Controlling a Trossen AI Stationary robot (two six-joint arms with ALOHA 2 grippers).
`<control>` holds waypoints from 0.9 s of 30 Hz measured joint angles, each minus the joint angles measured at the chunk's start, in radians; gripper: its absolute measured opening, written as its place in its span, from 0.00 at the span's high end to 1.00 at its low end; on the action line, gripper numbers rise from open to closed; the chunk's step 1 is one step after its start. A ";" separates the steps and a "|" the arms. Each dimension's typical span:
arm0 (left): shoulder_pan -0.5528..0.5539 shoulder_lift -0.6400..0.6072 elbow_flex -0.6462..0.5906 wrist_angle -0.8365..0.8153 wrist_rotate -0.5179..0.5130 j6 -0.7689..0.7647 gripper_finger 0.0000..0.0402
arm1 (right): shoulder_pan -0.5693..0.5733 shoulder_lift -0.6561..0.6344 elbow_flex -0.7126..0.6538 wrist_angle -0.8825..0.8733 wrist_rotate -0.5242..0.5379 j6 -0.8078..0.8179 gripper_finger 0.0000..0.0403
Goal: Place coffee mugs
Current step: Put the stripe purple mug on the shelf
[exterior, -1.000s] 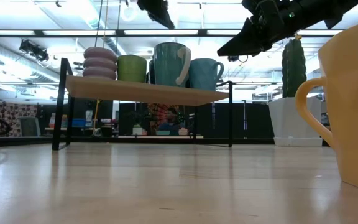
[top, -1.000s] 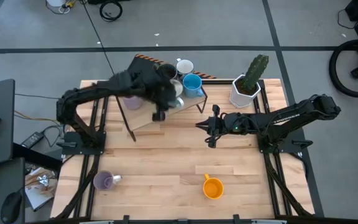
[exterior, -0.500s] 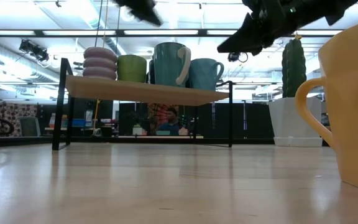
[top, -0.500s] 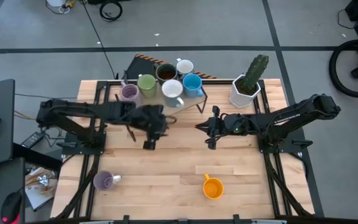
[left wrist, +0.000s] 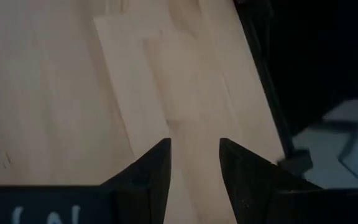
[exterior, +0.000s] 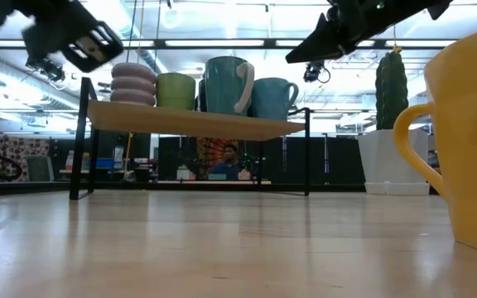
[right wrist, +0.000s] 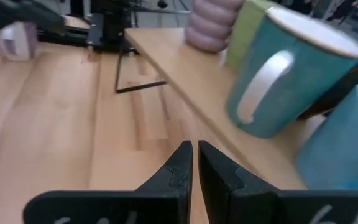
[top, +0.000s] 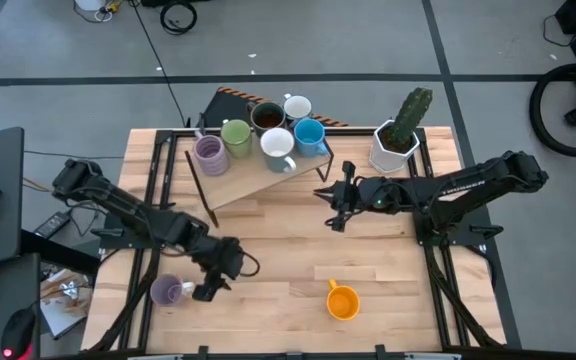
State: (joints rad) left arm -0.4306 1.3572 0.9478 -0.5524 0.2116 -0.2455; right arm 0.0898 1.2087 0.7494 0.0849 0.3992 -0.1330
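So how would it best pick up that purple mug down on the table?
Probably from above, jaws straddling the rim. The purple mug stands upright, mouth open upward, its handle pointing toward the left gripper beside it, so grip the rim away from the handle.

Table (top: 388, 265) showing pale planked wood, smooth, faintly sheening. Shelf (top: 258, 180) looking same wood on thin black metal legs. Mugs (top: 276, 143) gleaming glossy, glazed. Orange mug (top: 343, 302) looking satin. Purple mug (top: 211, 153) on the shelf ribbed.

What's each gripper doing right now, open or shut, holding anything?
Left gripper: open, empty, beside the purple mug on the table's front left.
Right gripper: shut, empty, hovering by the mug shelf.
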 joint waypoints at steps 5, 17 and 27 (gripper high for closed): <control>-0.088 0.000 0.000 0.029 -0.092 -0.201 0.65 | -0.042 0.000 0.000 0.039 -0.010 -0.057 0.92; -0.234 0.000 0.000 -0.040 -0.023 -0.877 0.65 | -0.113 0.000 -0.001 0.053 -0.146 -0.125 0.92; -0.333 -0.003 0.050 -0.071 0.025 -1.220 0.65 | -0.153 0.000 -0.001 0.117 -0.258 -0.167 0.92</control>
State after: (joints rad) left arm -0.7640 1.3537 0.9973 -0.6230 0.2362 -1.4654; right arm -0.0633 1.2087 0.7483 0.2016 0.1409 -0.3004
